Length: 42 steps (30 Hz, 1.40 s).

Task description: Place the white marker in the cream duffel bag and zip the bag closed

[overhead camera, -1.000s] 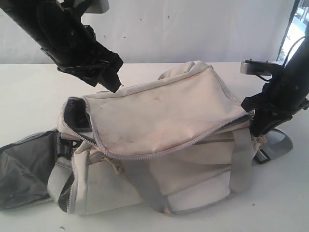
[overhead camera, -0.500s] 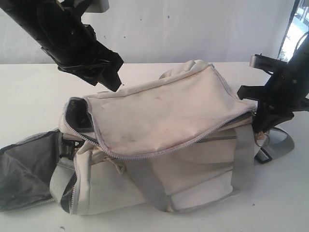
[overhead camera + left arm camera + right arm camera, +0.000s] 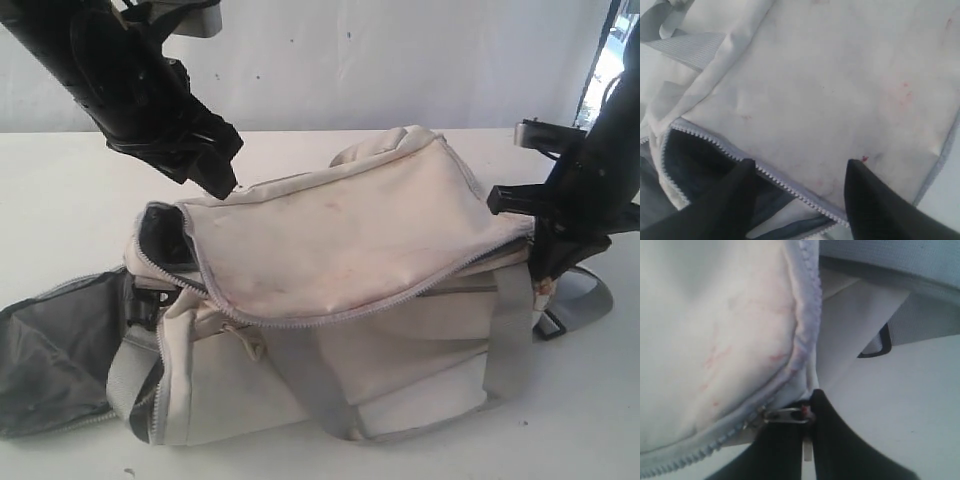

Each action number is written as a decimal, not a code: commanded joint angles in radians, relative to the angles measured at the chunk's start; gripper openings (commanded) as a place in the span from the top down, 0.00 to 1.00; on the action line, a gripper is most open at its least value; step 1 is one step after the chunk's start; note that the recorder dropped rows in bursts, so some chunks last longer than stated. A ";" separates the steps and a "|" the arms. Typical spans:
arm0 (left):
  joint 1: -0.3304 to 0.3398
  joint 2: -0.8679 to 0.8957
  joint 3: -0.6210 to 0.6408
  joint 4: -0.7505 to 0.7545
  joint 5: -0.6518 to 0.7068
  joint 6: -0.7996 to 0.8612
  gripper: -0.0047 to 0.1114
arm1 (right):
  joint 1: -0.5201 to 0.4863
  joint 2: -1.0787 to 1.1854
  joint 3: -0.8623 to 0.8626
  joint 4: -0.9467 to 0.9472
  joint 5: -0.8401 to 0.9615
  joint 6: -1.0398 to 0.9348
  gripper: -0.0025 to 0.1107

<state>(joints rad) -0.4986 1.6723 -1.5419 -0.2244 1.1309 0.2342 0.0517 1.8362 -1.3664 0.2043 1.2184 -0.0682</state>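
The cream duffel bag (image 3: pixel 340 240) lies on the white table, its top flap unzipped along the front and left. Dark lining shows at the gap (image 3: pixel 160 235) on the left end. My left gripper (image 3: pixel 222 182) hangs open just above the flap's back left corner; in the left wrist view its fingers (image 3: pixel 800 165) straddle the zipper edge (image 3: pixel 785 182) without touching it. My right gripper (image 3: pixel 548 268) is at the bag's right end, shut on the metal zipper pull (image 3: pixel 785 415). The white marker is out of view.
A side pocket with dark grey lining (image 3: pixel 50 350) lies open flat at the bag's left end. A grey strap with a black buckle (image 3: pixel 580 300) trails on the table by the right gripper. Grey webbing straps (image 3: pixel 300 380) cross the bag's front. A white wall stands behind.
The right gripper has drawn the zipper pull and the flap's right corner slightly to the right and up. The left gripper has shifted a little down and left, still open.
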 commanded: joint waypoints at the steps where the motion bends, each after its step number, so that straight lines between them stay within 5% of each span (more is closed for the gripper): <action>1: -0.004 -0.008 -0.007 0.009 -0.010 -0.003 0.48 | 0.000 -0.041 -0.006 -0.034 0.003 0.010 0.98; 15: -0.004 -0.008 -0.007 0.009 -0.002 -0.013 0.48 | 0.000 -0.035 -0.006 0.050 0.003 -0.083 0.96; 24: -0.004 -0.008 -0.007 0.009 0.003 -0.017 0.48 | 0.000 -0.029 -0.006 0.047 0.003 -0.085 0.64; 38: -0.004 -0.008 -0.007 0.005 0.022 -0.017 0.48 | -0.002 -0.029 -0.006 0.023 0.003 -0.181 0.65; 42: -0.004 -0.008 -0.007 0.005 0.022 -0.017 0.48 | -0.002 -0.029 -0.006 0.015 0.003 -0.208 0.81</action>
<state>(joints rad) -0.4986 1.6723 -1.5419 -0.2244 1.1449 0.2235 0.0517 1.8107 -1.3664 0.2264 1.2184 -0.2403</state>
